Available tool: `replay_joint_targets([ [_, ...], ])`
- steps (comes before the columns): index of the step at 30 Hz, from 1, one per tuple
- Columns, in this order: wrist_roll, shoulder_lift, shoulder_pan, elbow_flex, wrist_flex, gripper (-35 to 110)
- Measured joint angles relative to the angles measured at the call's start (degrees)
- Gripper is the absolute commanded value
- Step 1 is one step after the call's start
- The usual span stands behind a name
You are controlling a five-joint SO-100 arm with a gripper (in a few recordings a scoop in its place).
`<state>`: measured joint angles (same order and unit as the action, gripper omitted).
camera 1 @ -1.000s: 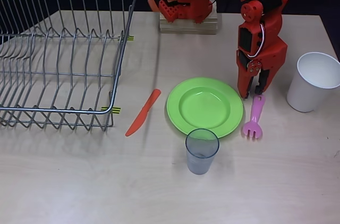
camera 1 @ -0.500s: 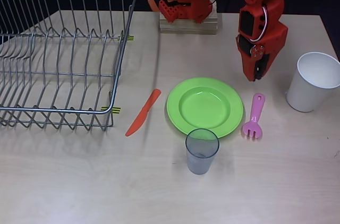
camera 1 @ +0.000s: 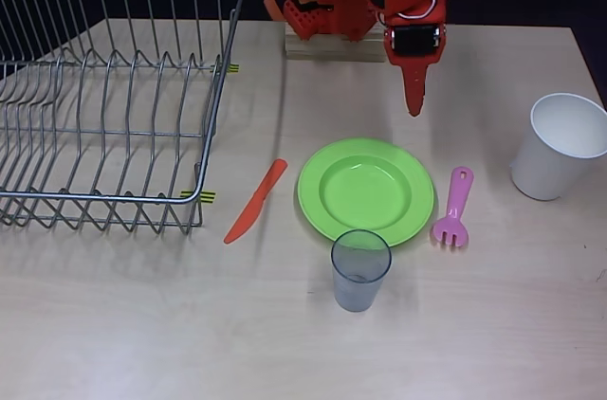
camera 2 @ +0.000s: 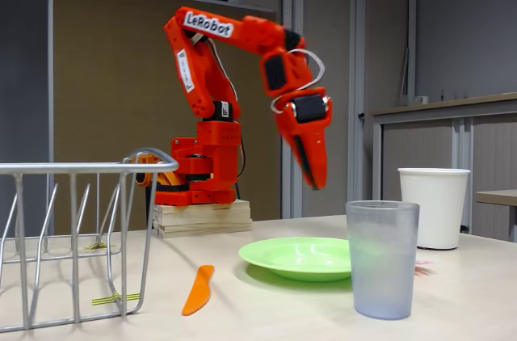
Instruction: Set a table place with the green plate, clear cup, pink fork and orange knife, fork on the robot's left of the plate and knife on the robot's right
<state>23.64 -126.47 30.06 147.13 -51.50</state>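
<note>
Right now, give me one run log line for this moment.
gripper: raised, shut, empty | green plate: centre | pink fork: right | orange knife: left | clear cup: front

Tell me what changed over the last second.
The tool rose from the pink fork's handle and swung up and left in the overhead view, toward the base, carrying nothing. The fork, green plate, clear cup and orange knife stayed put.
</note>
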Motion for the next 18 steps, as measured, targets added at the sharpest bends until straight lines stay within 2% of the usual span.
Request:
replay_joint_targets([
  [3, -10.7, -6.0, -3.8, 7.0, 3.6, 0],
  [6, -16.3, -11.6, -6.0, 13.3, 5.4, 0],
  [18, -15.6, -48.1, -8.0, 31.5, -6.5, 0],
])
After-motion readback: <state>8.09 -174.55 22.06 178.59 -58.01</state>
